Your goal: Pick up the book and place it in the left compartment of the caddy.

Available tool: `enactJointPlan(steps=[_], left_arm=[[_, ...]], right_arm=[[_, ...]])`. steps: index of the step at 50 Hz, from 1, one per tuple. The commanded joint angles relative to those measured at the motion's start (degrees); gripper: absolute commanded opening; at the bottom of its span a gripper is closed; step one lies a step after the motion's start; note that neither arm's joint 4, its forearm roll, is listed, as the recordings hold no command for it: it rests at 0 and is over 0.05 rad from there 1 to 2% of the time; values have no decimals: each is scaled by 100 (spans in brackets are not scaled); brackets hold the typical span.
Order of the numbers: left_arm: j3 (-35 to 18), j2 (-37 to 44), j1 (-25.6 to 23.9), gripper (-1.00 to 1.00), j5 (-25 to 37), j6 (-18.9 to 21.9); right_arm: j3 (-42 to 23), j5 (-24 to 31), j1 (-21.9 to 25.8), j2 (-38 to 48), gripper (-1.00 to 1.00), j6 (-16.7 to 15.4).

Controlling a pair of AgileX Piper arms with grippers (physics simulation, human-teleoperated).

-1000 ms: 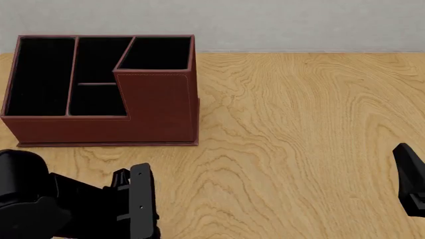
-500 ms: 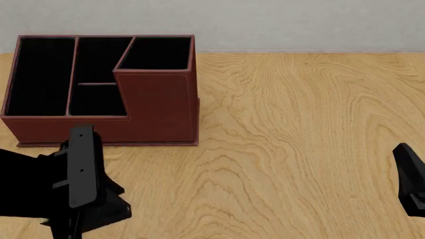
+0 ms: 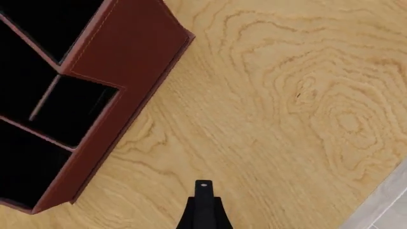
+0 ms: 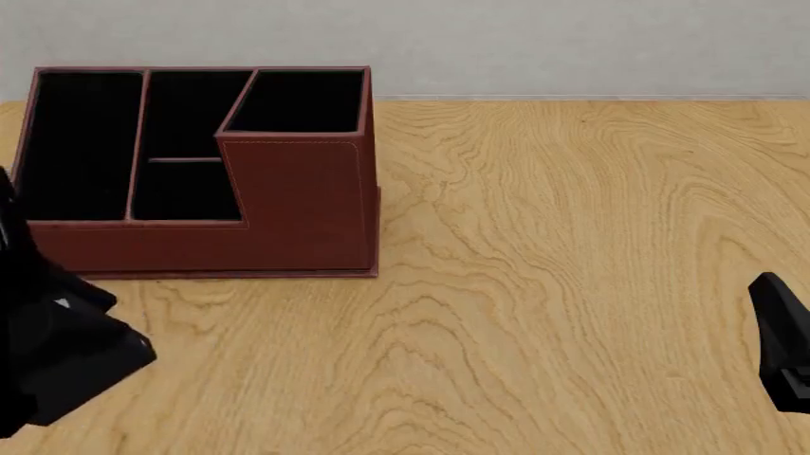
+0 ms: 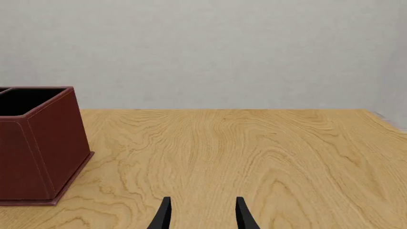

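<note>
The caddy (image 4: 298, 204) is a reddish-brown box with a black interior at the table's far left. Its long left compartment (image 4: 76, 142) looks dark and I see nothing in it. The caddy also shows in the left wrist view (image 3: 127, 47) and the right wrist view (image 5: 45, 148). The book shows in no view. My left arm (image 4: 51, 341) is a black mass at the left edge, in front of the caddy. The left gripper (image 3: 202, 186) shows one joined tip above bare table, shut. My right gripper (image 5: 202, 210) is open and empty, low at the right edge (image 4: 784, 341).
The wood-grain table (image 4: 570, 237) stretches right of the caddy to a grey wall (image 4: 570, 47) behind it. In the left wrist view a table edge and grey floor (image 3: 381, 210) show at the corner.
My left arm has swung left and up, from the near centre-left to the view's left edge beside the caddy's front. The right arm has not moved.
</note>
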Motion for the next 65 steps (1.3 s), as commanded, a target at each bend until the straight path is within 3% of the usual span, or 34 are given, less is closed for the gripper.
enactJointPlan(steps=[1, 5, 21, 28, 45, 53, 65], left_arm=[[-586, -174, 744, -100, 459, -178], [-731, -175, 1103, -100, 467, -126], [-1440, 419, 2195, -100, 467, -616], [-1704, 704, 2427, -100, 469, -925], [-2266, 1304, 3125, -100, 471, -1231], [-2929, 1785, 3638, -100, 471, -1365], [-3363, 2132, 3872, -100, 471, -1553]], right_arm=[[12, 4, -1, -19, 100, 0], [12, 4, -1, -19, 100, 0], [12, 4, 0, -18, 100, -1], [12, 3, 0, -20, 100, 0], [12, 4, -1, -18, 100, 1], [12, 4, 0, -19, 100, -1], [12, 3, 0, -19, 100, 0]])
